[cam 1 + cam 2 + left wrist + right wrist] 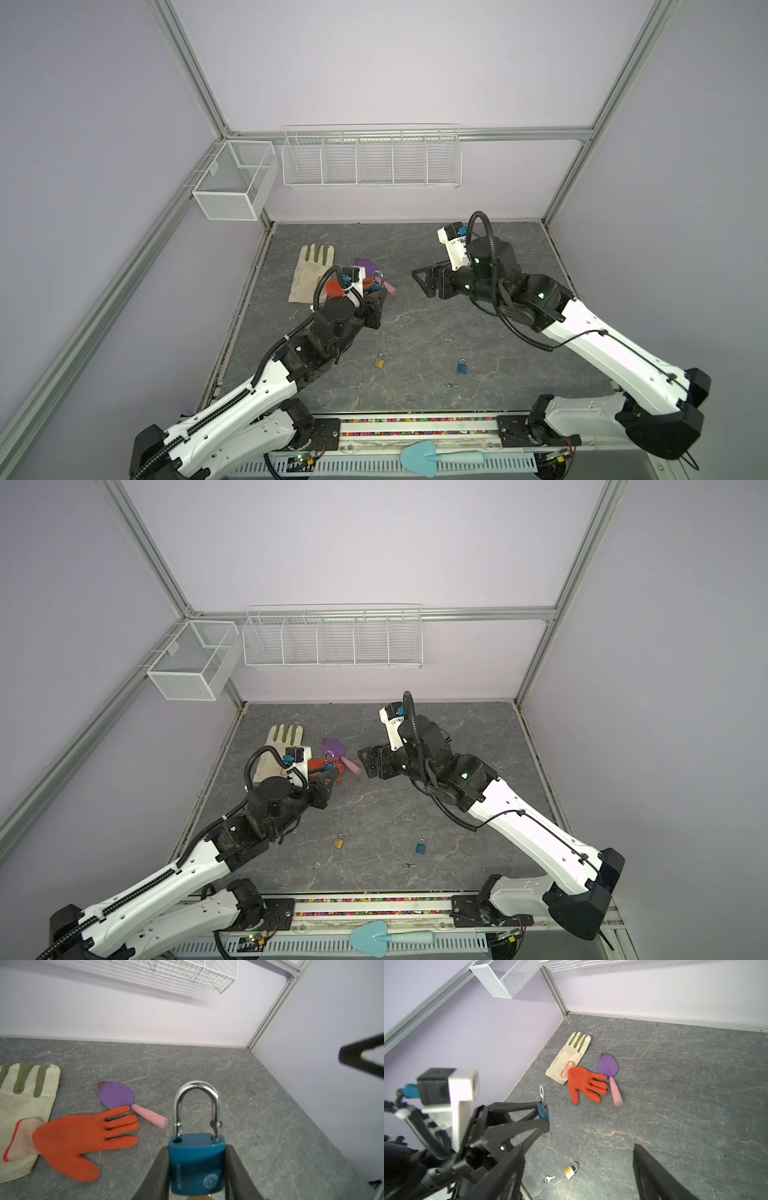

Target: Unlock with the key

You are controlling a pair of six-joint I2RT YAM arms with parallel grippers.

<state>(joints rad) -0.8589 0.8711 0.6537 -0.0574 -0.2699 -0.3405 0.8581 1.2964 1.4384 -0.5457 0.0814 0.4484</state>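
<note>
My left gripper (196,1147) is shut on the body of a blue padlock (196,1165), held well above the table in both top views (377,284) (329,763). Its silver shackle (196,1093) is raised, with one leg out of its hole. A brass-coloured key head (200,1197) shows under the lock body, and a small ring hangs below it (547,1133). My right gripper (419,278) (579,1147) stands open and empty in the air, just to the right of the lock and apart from it.
On the table lie a gold padlock (379,362), a second blue padlock (461,366) and loose keys (451,385) (548,1178). An orange glove (83,1140), a cream glove (20,1101) and a purple trowel (116,1095) lie behind the left gripper. Wire baskets (372,156) hang on the back wall.
</note>
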